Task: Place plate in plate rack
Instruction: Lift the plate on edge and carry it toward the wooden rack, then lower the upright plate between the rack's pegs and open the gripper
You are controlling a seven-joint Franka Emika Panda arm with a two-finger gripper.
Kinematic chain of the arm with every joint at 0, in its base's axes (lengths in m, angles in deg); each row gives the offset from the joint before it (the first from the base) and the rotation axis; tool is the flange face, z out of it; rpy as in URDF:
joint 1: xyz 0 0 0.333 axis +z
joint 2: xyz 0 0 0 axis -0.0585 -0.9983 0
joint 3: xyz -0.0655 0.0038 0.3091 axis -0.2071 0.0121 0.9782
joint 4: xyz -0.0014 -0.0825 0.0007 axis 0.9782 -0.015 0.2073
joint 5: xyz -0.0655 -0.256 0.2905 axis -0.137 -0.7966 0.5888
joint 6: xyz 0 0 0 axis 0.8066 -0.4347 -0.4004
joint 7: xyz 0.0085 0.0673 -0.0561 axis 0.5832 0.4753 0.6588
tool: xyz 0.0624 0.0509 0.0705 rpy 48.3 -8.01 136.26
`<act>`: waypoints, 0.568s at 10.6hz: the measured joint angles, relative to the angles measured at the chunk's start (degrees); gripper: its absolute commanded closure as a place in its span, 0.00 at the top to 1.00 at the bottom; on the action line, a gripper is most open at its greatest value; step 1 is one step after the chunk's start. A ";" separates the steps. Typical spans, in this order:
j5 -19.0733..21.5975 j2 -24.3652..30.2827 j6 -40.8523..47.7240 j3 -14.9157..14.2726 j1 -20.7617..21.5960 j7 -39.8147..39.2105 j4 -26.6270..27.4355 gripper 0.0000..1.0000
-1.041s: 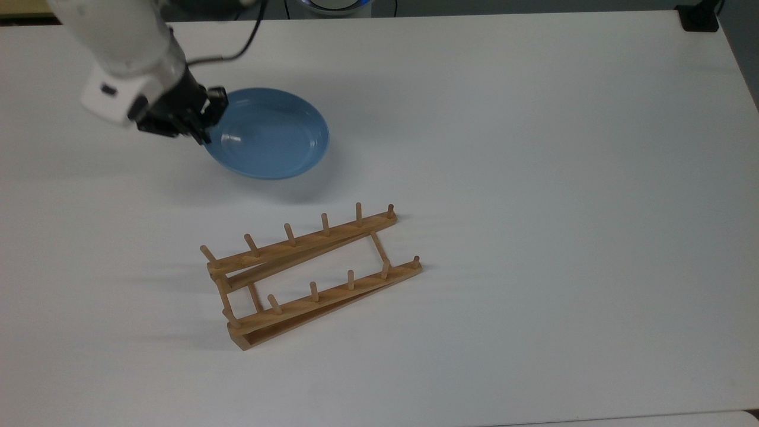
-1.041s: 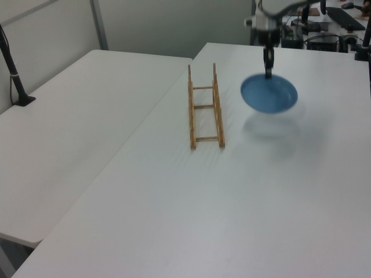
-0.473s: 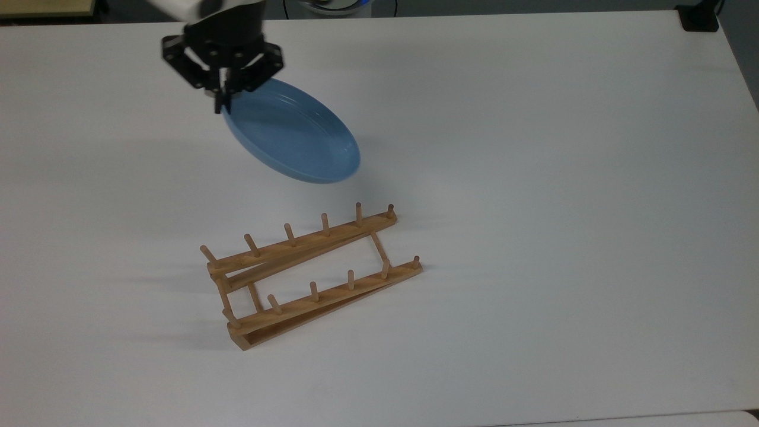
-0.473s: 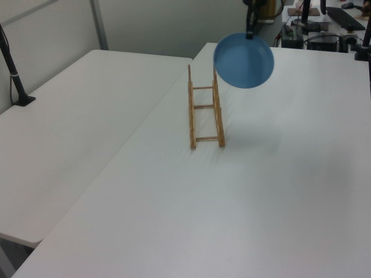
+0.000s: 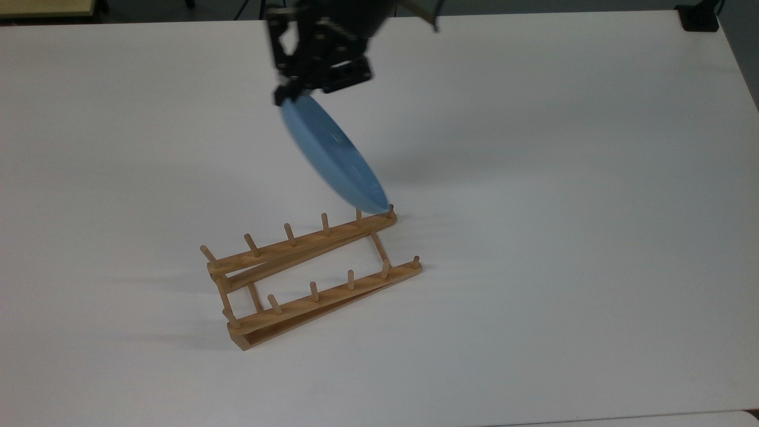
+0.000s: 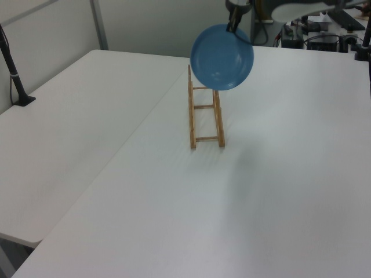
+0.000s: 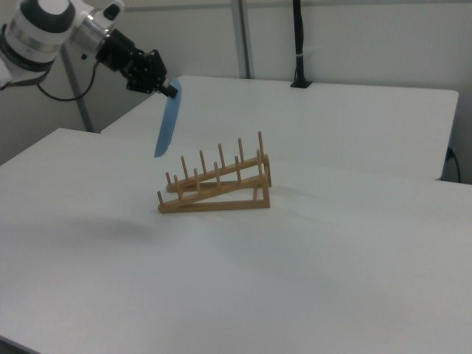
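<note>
The light-blue plate [image 5: 332,153] [image 6: 222,48] [image 7: 169,118] hangs in the air, turned nearly upright, with my gripper [image 5: 284,95] [image 6: 234,27] [image 7: 172,89] shut on its top rim. In the top view its lower edge overlaps the far right end of the wooden plate rack [image 5: 308,279]. In the left view the plate covers the far end of the plate rack [image 6: 206,113]. In the right view it hangs to the upper left of the plate rack [image 7: 215,184], apart from the pegs.
The rack stands on a white table [image 5: 563,207] with open surface all around. A second white table [image 6: 75,116] adjoins it. A black clamp [image 5: 698,16] sits at the top view's upper right corner, and a dark post [image 6: 13,69] stands on the left view's left.
My gripper has carried the plate up off the table and across toward the rack, tipping it from flat to nearly upright. The rack has not moved.
</note>
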 measured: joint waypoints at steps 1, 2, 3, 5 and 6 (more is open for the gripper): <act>-2.11 -0.59 0.57 -0.01 2.20 1.71 0.03 0.00; -3.74 -1.63 1.87 -0.03 4.04 3.16 0.05 0.00; -5.66 -3.08 2.83 -0.05 5.58 5.12 0.08 0.00; -9.41 -6.66 3.24 -0.07 7.25 9.19 0.09 0.00; -10.51 -8.15 3.54 -0.10 7.35 10.45 0.08 0.00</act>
